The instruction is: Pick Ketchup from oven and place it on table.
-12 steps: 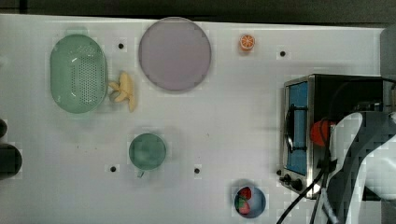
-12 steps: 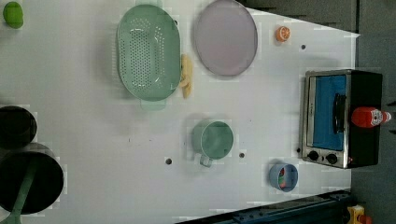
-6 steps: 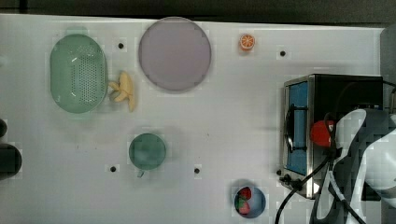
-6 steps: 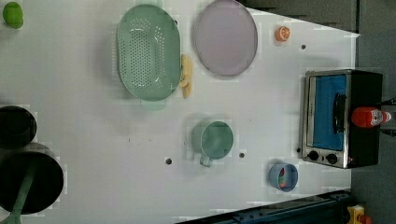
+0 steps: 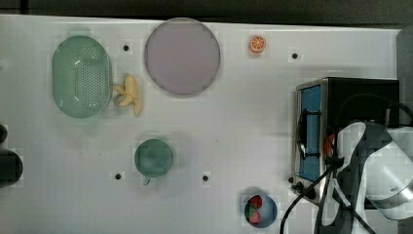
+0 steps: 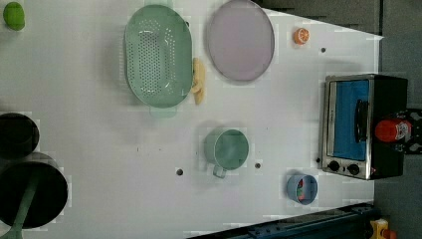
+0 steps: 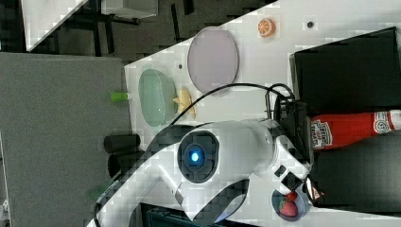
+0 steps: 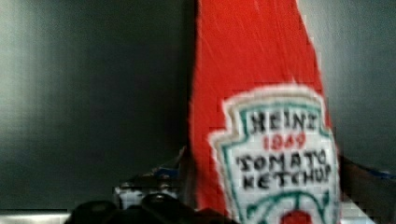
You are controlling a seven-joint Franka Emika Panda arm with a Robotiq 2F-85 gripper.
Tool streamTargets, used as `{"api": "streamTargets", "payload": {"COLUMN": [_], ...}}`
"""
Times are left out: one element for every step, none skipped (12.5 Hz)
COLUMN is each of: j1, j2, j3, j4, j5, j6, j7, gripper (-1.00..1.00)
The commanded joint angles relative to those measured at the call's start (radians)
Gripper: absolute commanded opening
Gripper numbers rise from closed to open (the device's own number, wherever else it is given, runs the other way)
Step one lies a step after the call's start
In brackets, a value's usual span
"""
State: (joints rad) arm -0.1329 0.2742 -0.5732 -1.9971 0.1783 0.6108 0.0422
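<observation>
One ketchup [image 7: 352,129] bottle is lying on its side atop the oven [image 6: 366,126], at the table's [image 5: 234,136] three o'clock edge in the top view, so the arm is reaching over it, its gripper [image 7: 302,137] standing nearly fully open around the bottle's base, gripping nothing.

4 cams on my feed: 2 overhead, 1 oblique, 1 on the wrist.
Top view & left view both look straight down on the table [image 5: 234,126], sharing the oven [image 5: 341,131] and green cup [image 5: 154,157]; left view sits a bit further out. Right view looks obliquely across the oven top from behind my arm. Wrist view is v. close on the ketchup [image 8: 261,116] label.
</observation>
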Motion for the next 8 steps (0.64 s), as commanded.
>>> {"api": "streamTargets", "payload": {"j1": [-0.004,-0.003,-0.003,-0.002,0.004,0.016,0.031,0.046], "j2": [-0.014,-0.019,-0.026,-0.038,-0.055,-0.078,-0.102,-0.125], "j3": [0.002,0.002,0.001,0.003,0.006,0.012,0.021,0.031], "j4": [0.024,0.029,0.034,0.045,0.067,0.099,0.142,0.190], "j5": [-0.002,-0.003,-0.006,-0.010,-0.015,-0.029,-0.063,-0.111], "j6": [0.027,0.027,0.027,0.021,0.013,-0.004,-0.035,-0.084], "j7": [0.002,0.002,0.002,0.002,0.002,0.002,0.002,0.002], "gripper": [0.29,0.29,0.29,0.29,0.29,0.29,0.29,0.29]}}
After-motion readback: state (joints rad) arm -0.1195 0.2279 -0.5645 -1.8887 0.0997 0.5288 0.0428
